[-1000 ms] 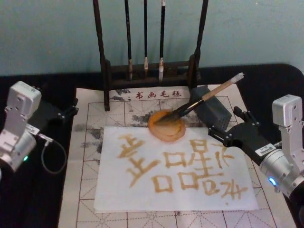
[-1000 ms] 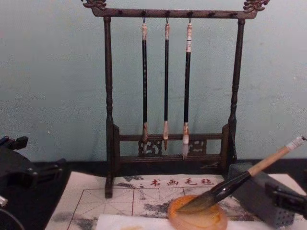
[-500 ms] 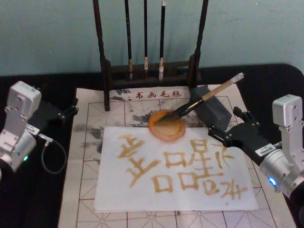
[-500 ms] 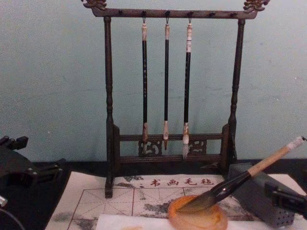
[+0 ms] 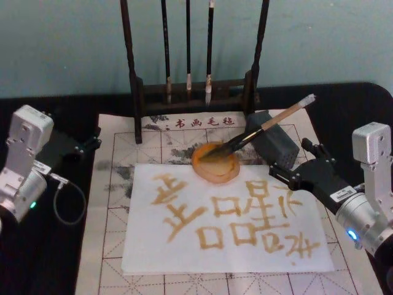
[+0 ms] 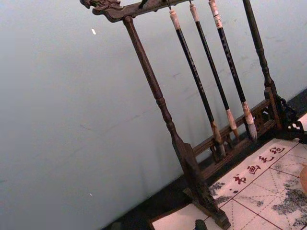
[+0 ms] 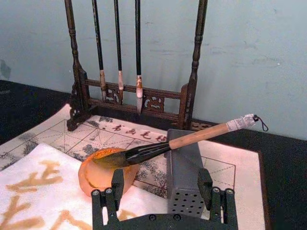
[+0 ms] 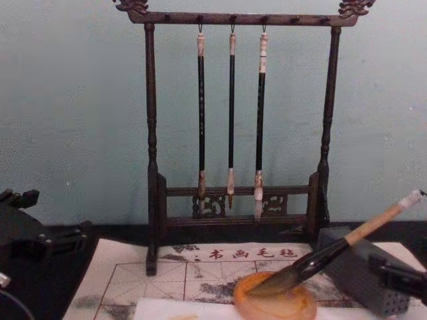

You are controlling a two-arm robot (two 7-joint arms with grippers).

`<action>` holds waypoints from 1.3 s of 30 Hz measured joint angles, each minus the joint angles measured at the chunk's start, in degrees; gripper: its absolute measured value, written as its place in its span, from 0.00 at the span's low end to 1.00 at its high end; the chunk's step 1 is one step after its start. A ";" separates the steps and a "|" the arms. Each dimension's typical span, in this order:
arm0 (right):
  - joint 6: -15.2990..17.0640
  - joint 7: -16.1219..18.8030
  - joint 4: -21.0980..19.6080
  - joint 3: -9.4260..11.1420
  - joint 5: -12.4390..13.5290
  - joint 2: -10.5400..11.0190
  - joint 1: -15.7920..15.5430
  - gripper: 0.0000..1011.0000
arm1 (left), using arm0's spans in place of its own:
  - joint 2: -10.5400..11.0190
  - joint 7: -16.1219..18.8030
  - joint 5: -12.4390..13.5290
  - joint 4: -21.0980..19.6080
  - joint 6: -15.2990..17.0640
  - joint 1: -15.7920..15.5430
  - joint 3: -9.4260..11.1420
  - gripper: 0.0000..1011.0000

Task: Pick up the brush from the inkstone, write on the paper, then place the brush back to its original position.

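Observation:
The brush (image 5: 261, 128) lies slanted, its dark bristles in the round orange inkstone (image 5: 215, 163) and its tan handle propped on the grey block (image 5: 274, 142). From the side, the brush (image 8: 331, 251) rises to the right from the inkstone (image 8: 275, 304). The white paper (image 5: 227, 216) carries several amber characters. My right gripper (image 5: 294, 161) is open just right of the block, a little back from the brush and touching nothing. Its fingers (image 7: 117, 180) frame the block (image 7: 184, 177) and the brush (image 7: 158, 149) beyond. My left gripper (image 5: 89, 140) stays parked at the mat's left edge, open.
A dark wooden rack (image 5: 193, 92) with three thin hanging brushes (image 8: 231, 120) stands at the back of the gridded felt mat (image 5: 113, 184). A cable loop (image 5: 66, 200) lies on the black table by the left arm.

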 joint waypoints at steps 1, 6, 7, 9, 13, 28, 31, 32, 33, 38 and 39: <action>0.01 0.01 0.00 0.00 0.01 0.00 0.00 0.99 | 0.00 0.00 0.00 0.00 0.00 0.00 0.00 0.99; 0.01 0.00 0.00 0.00 0.03 0.00 0.00 0.99 | 0.00 0.00 0.00 0.00 0.00 0.00 0.00 0.99; 0.01 0.00 0.00 0.00 0.03 0.00 0.00 0.99 | 0.00 0.00 0.00 0.00 0.00 0.00 0.00 0.99; 0.01 0.01 0.00 0.00 0.03 0.00 0.00 0.99 | 0.00 0.00 0.00 0.00 0.00 0.00 0.00 0.99; 0.01 0.01 0.00 0.00 0.04 0.00 0.00 0.99 | 0.00 0.00 0.00 0.00 0.00 0.00 0.00 0.99; 0.01 0.00 0.00 0.00 0.03 0.00 0.00 0.99 | 0.00 0.00 0.00 0.00 0.00 0.00 0.00 0.99; 0.00 0.00 0.00 0.00 0.03 0.00 0.00 0.99 | 0.00 0.00 0.00 0.00 0.00 0.00 0.00 0.99; 0.01 0.00 0.00 0.00 0.03 0.00 0.00 0.99 | 0.00 0.00 0.00 0.00 0.00 0.00 0.00 0.99; 0.00 0.00 0.00 0.00 0.03 0.00 0.00 0.99 | 0.00 0.00 0.00 0.00 0.00 0.00 0.00 0.99; 0.01 0.00 0.00 0.00 0.03 0.00 0.00 0.99 | 0.00 0.00 0.00 0.00 0.00 0.00 0.00 0.99; 0.00 0.00 0.00 0.00 0.03 0.00 0.00 0.99 | 0.00 0.00 0.00 0.00 0.00 -0.01 0.00 0.99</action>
